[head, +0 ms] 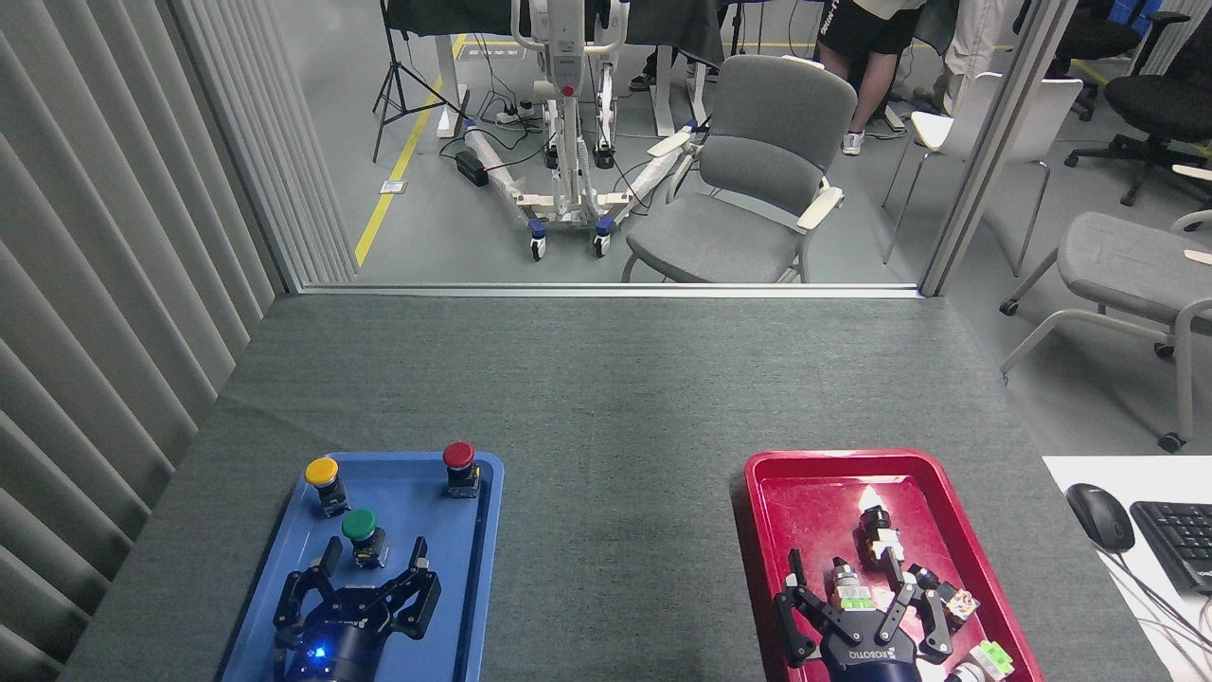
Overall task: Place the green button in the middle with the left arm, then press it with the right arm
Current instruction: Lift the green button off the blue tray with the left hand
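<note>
Left gripper [371, 561]: fingers [329, 554] spread wide, holding nothing, low over the blue tray [284, 568], blue light lit at its base.
Right gripper [860, 578]: fingers [795, 565] spread, empty, over the red tray [762, 511].
Green button [361, 532]: upright on the blue tray, between the left gripper's fingertips and just beyond them; whether they touch it cannot be told.
Blue tray: also holds a yellow button [324, 481] at its far left and a red button [460, 466] at its far right, both past the green button.
Red tray: well right of the blue tray; small switch parts [885, 540] lie loose in it, some under the right gripper.
Table [606, 379]: dark grey felt; the middle [615, 530] lies bare between the trays.
Room: slatted wall [114, 237] left of the table, a grey chair [748, 180] on the floor beyond its far edge, a mouse [1098, 516] and keyboard [1174, 540] right of the red tray.
</note>
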Motion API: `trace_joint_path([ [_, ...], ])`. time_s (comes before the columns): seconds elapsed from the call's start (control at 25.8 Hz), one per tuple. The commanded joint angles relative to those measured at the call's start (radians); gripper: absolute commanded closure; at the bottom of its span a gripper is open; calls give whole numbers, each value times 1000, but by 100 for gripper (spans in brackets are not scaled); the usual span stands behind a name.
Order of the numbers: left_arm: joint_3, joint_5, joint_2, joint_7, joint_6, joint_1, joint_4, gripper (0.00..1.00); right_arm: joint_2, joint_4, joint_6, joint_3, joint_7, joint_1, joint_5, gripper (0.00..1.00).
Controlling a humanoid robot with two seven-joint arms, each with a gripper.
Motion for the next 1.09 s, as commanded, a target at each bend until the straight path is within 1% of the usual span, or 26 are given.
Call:
trace_joint_path([
  [0.0, 16, 62, 11, 3, -4, -31, 103, 1, 1, 0, 0, -3, 5, 3, -1, 0],
  [0.12, 19, 71, 13, 12, -4, -45, 163, 1, 1, 0, 0, -2, 5, 8, -1, 0],
  [0.35, 19, 72, 39, 14, -12, -134, 271, 1, 1, 0, 1, 1, 5, 15, 1, 0],
  [0.5, 17, 74, 40, 28, -14, -208, 360, 1, 3, 0, 3, 1, 3, 15, 1, 0],
  [0.66, 17, 75, 52, 23, -14, -228, 396, 2, 3, 0, 6, 1, 3, 15, 1, 0],
  [0.74, 17, 75, 54, 20, -14, -236, 406, 5, 3, 0, 6, 4, 3, 15, 1, 0],
  [0.78, 17, 74, 54, 20, -14, -236, 410, 10, 4, 0, 4, 5, 3, 15, 1, 0],
  [0.81, 17, 74, 54, 23, -14, -236, 419, 19, 3, 0, 4, 5, 3, 15, 1, 0],
  [0.97, 14, 71, 54, 22, -27, -240, 447, 60, 3, 0, 4, 7, 3, 15, 1, 1],
  [1.05, 11, 66, 54, 22, -35, -232, 447, 74, 4, 0, 4, 7, 3, 15, 1, 1],
])
